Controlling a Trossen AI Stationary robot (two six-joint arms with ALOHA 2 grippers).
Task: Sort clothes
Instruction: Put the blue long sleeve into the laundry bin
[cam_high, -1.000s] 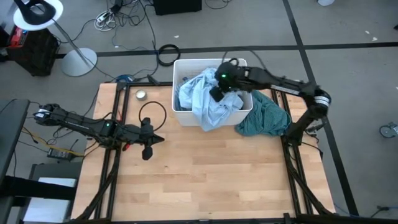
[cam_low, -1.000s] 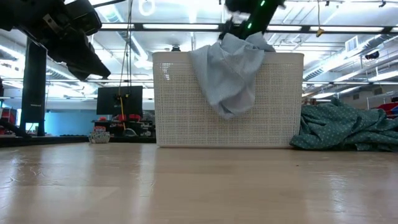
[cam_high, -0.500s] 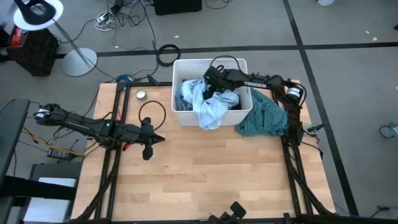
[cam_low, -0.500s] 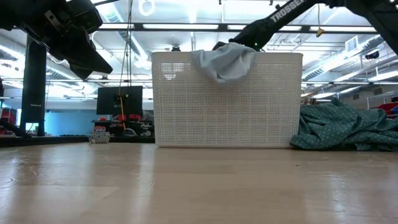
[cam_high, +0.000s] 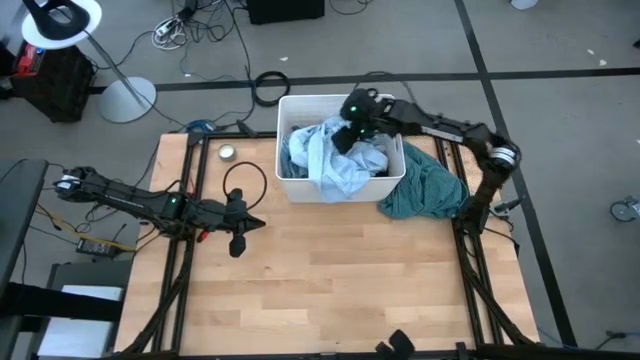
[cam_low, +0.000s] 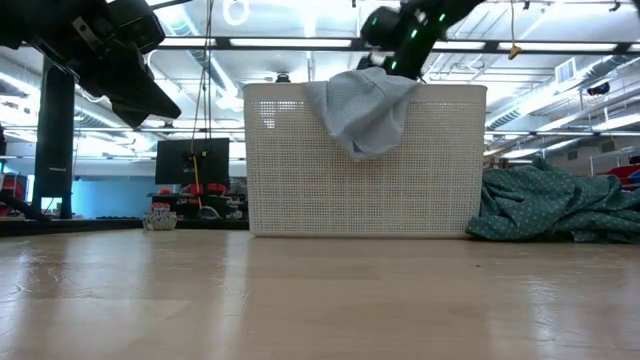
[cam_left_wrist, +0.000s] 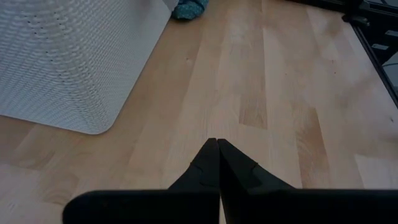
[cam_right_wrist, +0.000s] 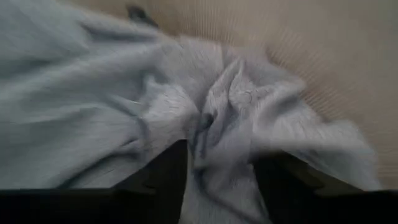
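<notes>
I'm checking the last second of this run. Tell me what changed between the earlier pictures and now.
The right claw stayed over the white bin while its fingers spread apart around the light blue shirt. The shirt, which hung far down the bin's front wall, dipped shorter, and now drapes partway over the rim. Unchanged: the left claw shut above the bare table, and the teal garment beside the bin.

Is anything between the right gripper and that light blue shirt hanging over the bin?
Nothing visible. The right gripper is directly over the light blue shirt in the white bin, its open fingers either side of a fold. The left gripper waits shut over the table.
</notes>
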